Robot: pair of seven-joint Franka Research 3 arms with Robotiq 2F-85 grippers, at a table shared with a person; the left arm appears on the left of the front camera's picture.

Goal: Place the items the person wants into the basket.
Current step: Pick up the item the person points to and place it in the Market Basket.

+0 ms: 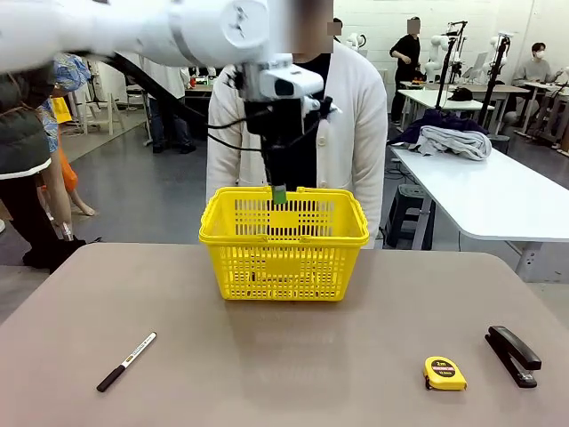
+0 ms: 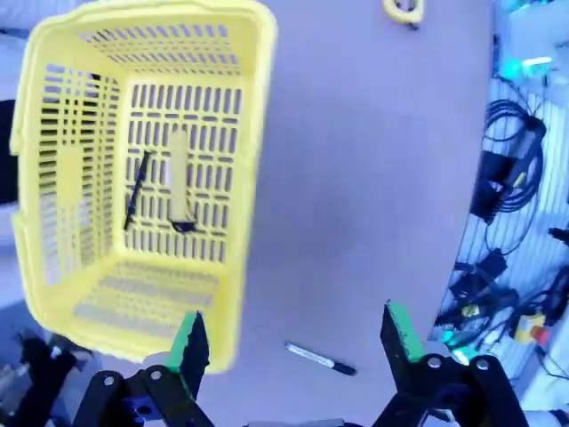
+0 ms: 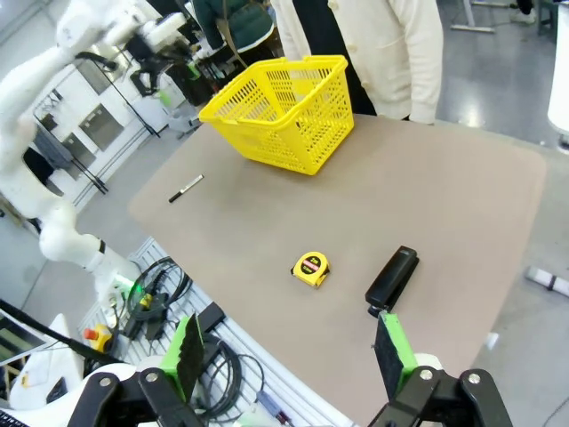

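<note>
Near the table's front left corner lies a white-barrelled marker (image 1: pixel 126 361). From the left, the left arm stretches level across to the middle of the far edge with its wrist bent down. The left gripper (image 1: pixel 279 194) hangs fingers-down just above the rim of the yellow basket (image 1: pixel 284 267), jaws spread wide and empty. On the basket floor lie the black pen (image 2: pixel 135 189) and the utility knife (image 2: pixel 180 187), side by side. The person (image 1: pixel 356 133) stands behind the basket. Toward the front right corner rest a yellow tape measure (image 1: pixel 444 373), then the black stapler (image 1: pixel 513 355). The right gripper (image 3: pixel 289 356) hovers high off the front edge, jaws apart, holding nothing.
</note>
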